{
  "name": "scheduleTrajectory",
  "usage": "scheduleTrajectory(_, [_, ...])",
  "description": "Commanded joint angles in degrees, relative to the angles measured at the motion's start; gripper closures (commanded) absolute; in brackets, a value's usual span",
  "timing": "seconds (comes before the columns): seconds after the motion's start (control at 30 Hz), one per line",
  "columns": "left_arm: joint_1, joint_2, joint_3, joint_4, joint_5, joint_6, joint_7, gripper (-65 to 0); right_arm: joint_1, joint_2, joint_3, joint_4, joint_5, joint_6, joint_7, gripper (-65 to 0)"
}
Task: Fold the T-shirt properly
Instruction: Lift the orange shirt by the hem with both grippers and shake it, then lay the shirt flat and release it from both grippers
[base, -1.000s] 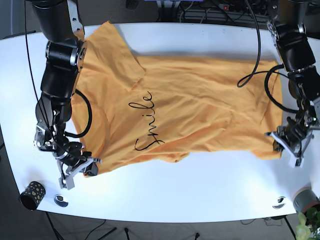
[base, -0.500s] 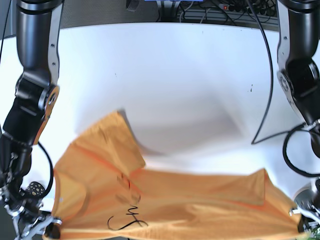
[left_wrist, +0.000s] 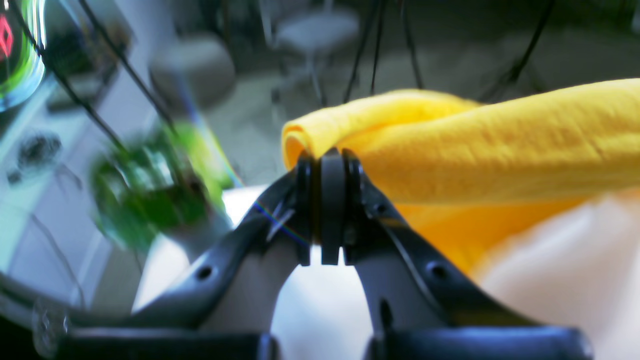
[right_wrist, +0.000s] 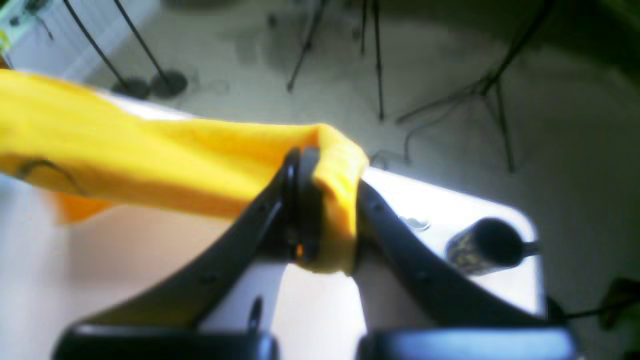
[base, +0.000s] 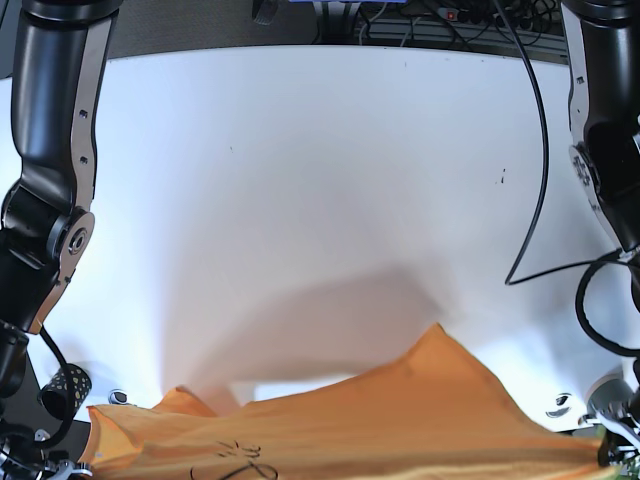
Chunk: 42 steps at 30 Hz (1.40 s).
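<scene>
An orange-yellow T-shirt (base: 400, 420) hangs stretched along the near edge of the white table, most of it lifted clear of the surface, with only its upper part showing at the bottom of the base view. One peak of cloth rises right of centre, a lower fold sits at the left, and black script lettering shows near the bottom edge. Both ends of the cloth are bunched into thick rolled folds, seen close in the wrist views.
</scene>
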Motion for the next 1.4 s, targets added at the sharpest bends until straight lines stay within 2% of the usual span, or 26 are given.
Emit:
scheduleTrajectory(0.0, [1.80,-1.49,-0.38,3.94,-0.72,0.16,-3.18,-0.4,-2.00,1.16,2.23,2.26,3.63,0.19,0.98,0.0])
scheduleTrajectory(0.13, [10.24,-1.58,-0.65,8.43,-0.72,0.16,-3.44,-0.4,-10.96,2.39,2.93,6.65,6.71,0.19,0.89,0.0])
scheduleTrajectory(0.23, [16.66,-1.49,-4.16,11.77,-0.98,0.16,-3.27,-0.4,-18.44,3.18,3.55,11.14,8.38,0.19,0.89,0.0])
scheduleTrajectory(0.47, [32.31,-1.05,-8.74,18.71,-1.07,0.16,-3.27,-0.4,-36.19,3.00,10.23,17.90,10.40,0.19,0.89,0.0])
scheduleTrajectory(0.67, [43.65,2.11,-13.66,22.93,-1.07,0.08,-3.27,-0.4,-49.56,2.92,14.80,22.83,14.27,0.19,0.89,0.0])
scheduleTrajectory(0.9, [53.41,4.40,-14.10,25.22,-0.81,0.08,-3.62,-0.4,-61.16,0.63,15.15,29.95,14.71,0.19,0.89,0.0])
scheduleTrajectory(1.1, [58.42,6.07,-17.70,24.78,-0.72,-0.01,-3.71,-0.4,-68.55,-2.36,16.12,32.67,14.71,0.10,0.89,0.0])
scheduleTrajectory(1.2, [59.65,6.51,-19.29,24.78,-0.55,-2.03,-3.71,-0.4,-71.27,-4.03,17.79,33.29,14.71,0.10,0.89,0.0])
scheduleTrajectory(1.37, [60.62,6.77,-21.13,24.69,-0.55,-5.11,-3.71,-0.4,-73.47,-4.64,18.06,33.82,14.71,0.10,0.89,0.0])
